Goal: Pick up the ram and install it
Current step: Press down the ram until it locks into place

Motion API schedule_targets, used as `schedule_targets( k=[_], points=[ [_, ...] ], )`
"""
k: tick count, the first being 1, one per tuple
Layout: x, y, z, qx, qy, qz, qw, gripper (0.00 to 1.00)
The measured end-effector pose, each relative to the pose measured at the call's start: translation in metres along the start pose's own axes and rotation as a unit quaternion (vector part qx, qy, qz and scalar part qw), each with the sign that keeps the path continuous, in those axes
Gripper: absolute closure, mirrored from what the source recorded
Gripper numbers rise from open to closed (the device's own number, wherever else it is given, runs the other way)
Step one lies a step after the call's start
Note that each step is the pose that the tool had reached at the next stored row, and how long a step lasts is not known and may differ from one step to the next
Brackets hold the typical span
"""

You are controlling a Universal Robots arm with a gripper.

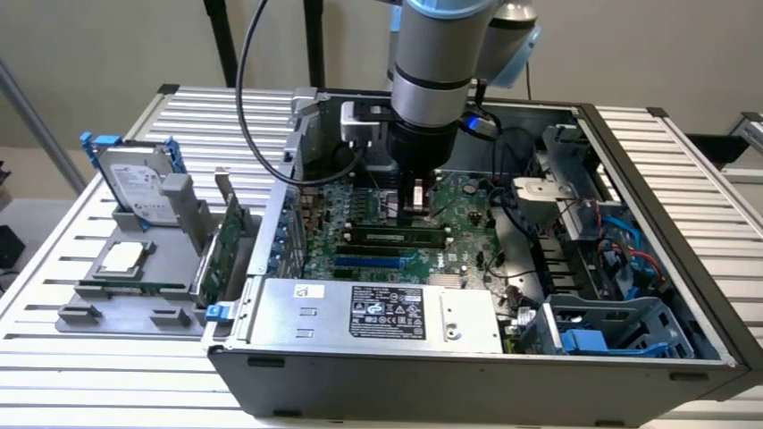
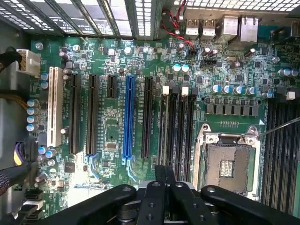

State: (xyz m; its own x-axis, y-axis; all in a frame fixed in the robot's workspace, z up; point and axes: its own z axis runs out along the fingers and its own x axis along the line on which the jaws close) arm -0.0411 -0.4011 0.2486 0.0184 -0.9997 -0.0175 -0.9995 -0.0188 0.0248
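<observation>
While the gripper (image 1: 416,198) hangs over the motherboard (image 2: 140,61), closed and empty, any misalignment of the ram with the black slots (image 2: 176,124) risks jamming or bending it.

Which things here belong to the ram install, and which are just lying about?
Job: gripper above the motherboard; ram on that board; black slots.
Lying about: hard drive, processor chip, expansion card, all on the grey tray.

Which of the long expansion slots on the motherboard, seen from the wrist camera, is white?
The slot at the end of the row, next to the round capacitors. It is white; its long neighbours are black, apart from a single blue slot.
</observation>
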Motion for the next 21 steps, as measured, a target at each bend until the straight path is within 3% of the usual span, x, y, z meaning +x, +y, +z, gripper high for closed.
schedule_targets(
  k=[21],
  points=[
    [0.0,0.0,0.0,0.0,0.0,0.0,1.0,1.0]
  ],
)
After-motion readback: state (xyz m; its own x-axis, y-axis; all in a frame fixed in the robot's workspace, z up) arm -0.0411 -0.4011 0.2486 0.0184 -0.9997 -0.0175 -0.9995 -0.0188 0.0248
